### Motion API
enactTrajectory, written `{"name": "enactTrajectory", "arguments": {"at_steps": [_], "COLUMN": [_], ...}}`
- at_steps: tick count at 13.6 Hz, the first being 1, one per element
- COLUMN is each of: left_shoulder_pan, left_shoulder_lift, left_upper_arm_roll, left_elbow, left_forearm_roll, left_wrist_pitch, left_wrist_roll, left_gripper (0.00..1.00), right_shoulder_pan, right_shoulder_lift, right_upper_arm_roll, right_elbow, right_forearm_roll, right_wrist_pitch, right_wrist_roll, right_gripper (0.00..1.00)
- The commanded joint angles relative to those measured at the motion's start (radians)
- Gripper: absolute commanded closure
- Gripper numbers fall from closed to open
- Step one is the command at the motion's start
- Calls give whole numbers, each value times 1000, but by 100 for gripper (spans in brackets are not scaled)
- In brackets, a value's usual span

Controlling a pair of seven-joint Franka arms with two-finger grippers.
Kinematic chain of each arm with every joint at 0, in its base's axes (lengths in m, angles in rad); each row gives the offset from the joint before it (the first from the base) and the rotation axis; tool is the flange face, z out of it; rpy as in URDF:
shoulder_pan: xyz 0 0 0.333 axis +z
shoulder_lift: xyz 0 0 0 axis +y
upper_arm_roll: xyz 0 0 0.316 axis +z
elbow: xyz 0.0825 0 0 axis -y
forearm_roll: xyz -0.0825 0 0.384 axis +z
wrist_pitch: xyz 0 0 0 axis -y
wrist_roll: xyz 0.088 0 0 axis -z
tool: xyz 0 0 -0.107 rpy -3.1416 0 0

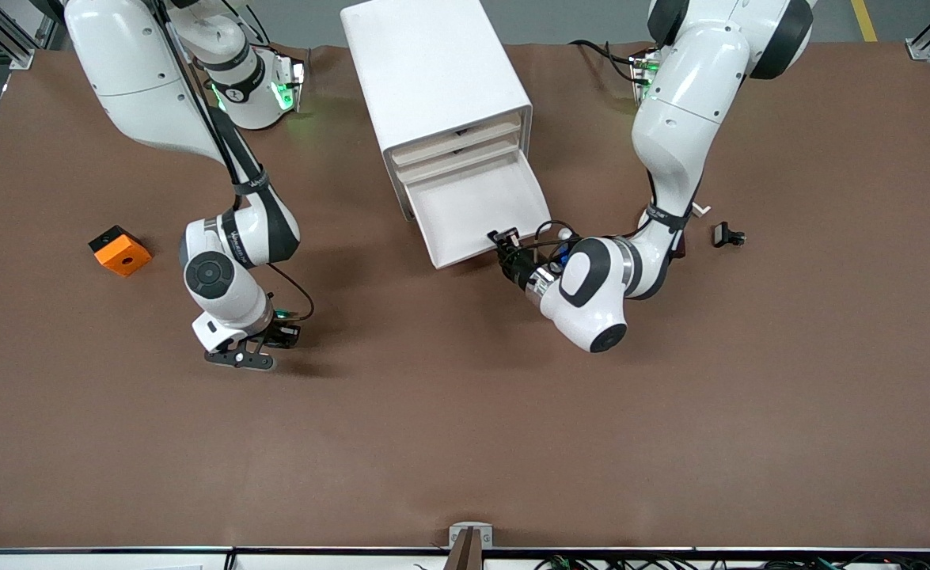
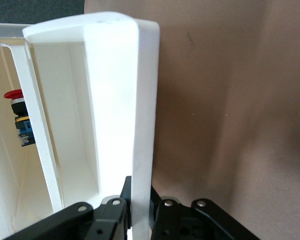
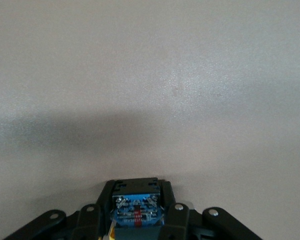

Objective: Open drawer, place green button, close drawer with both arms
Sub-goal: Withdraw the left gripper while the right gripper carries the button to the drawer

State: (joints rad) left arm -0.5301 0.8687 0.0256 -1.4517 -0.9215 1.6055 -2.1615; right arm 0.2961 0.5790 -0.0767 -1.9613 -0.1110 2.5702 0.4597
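The cabinet's lowest drawer stands pulled out toward the front camera. My left gripper is near the middle of the drawer's front wall. In the left wrist view that gripper is shut on the drawer's thin white front wall, one finger inside and one outside. My right gripper sits low over the brown table toward the right arm's end. In the right wrist view it is shut on the button. Only the button's black body and blue base show; its cap is hidden.
An orange cube lies near the right arm's end of the table. A small dark clip lies beside the left arm. A red-capped push-button shows inside the cabinet in the left wrist view.
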Motion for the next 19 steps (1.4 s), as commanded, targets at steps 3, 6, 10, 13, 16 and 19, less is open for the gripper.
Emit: {"name": "enactTrajectory", "arguments": {"at_steps": [3,6,10,13,16,19], "left_shoulder_pan": [1,2,1,-5,-19,-47], "left_shoulder_lift": [69,79,78,62,41,-14], "left_upper_arm_roll": [20,20,22,59,74,79], "left_elbow": [71,71,102,117,187,209], "left_forearm_roll": [1,1,1,7,236,436], "left_wrist_pitch": [102,117,146,145,143,145], "left_wrist_roll": [34,51,51,51,51,58], "left_gripper": [85,39,0,0,0,0], "right_shoulder_pan": [8,17,85,191,276,363], "right_shoulder_lift": [-45,-106,-172,-173,-171,-165], "right_upper_arm_roll": [26,87,170,170,169,167], "right_elbow": [61,104,136,220,248,252], "right_forearm_roll": [-16,54,91,91,91,74], "right_wrist_pitch": [-154,-277,-340,-438,-449,-443], "right_wrist_roll": [131,246,524,725,876,1019], "right_gripper": [100,100,100,100,100,100]}}
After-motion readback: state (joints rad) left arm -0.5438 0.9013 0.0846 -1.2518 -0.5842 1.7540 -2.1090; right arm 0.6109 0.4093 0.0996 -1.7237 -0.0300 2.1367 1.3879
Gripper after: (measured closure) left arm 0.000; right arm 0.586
